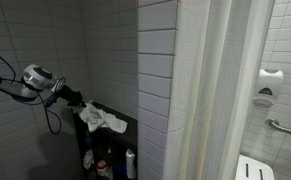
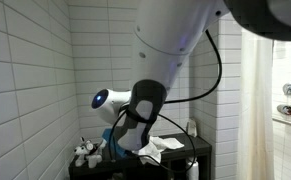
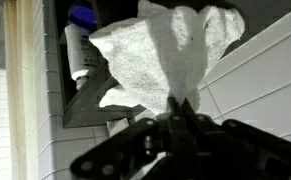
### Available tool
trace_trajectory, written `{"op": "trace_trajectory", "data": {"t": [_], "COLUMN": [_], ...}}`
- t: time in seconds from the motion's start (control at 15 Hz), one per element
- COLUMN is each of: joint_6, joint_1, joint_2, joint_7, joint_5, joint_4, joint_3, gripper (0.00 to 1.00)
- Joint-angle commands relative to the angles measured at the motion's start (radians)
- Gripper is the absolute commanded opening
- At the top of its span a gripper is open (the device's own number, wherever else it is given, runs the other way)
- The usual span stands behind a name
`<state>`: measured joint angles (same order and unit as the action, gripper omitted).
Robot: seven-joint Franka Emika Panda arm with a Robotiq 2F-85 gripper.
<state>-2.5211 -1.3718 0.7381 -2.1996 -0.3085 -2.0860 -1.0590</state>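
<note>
White tiled wall (image 1: 160,70) fills most of both exterior views; a pale shower curtain (image 1: 220,90) hangs beside it; the robot arm (image 2: 175,40) looms across the foreground in an exterior view and comes in from the side in the other; against the wall stands a dark shelf unit; a crumpled white cloth (image 3: 165,55) hangs over the top of that unit, its upper corner gathered to a point; the pincer (image 3: 179,112) is clamped on that corner, fingers together with fabric between them; behind the cloth stands a white bottle with a pale cap (image 3: 80,40); more small bottles (image 1: 131,163), perhaps toiletries, stand at the bottom of the unit, too dim to name.
</note>
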Motion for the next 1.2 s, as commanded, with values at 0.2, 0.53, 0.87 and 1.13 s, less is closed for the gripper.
{"op": "trace_trajectory", "data": {"t": [0.2,0.53,0.87,1.13], "joint_6": [0.209,0.322,0.404,0.475], "joint_1": [0.076,0.222,0.450,0.664], "joint_2": [-0.179,-0.265,-0.363,-0.391], "joint_7": [0.031,0.065,0.159,0.202], "joint_5": [-0.041,-0.142,-0.245,-0.264], "joint_4": [0.101,0.224,0.354,0.463], "joint_3": [0.078,0.184,0.339,0.535], "gripper": [0.01,0.01,0.01,0.30]}}
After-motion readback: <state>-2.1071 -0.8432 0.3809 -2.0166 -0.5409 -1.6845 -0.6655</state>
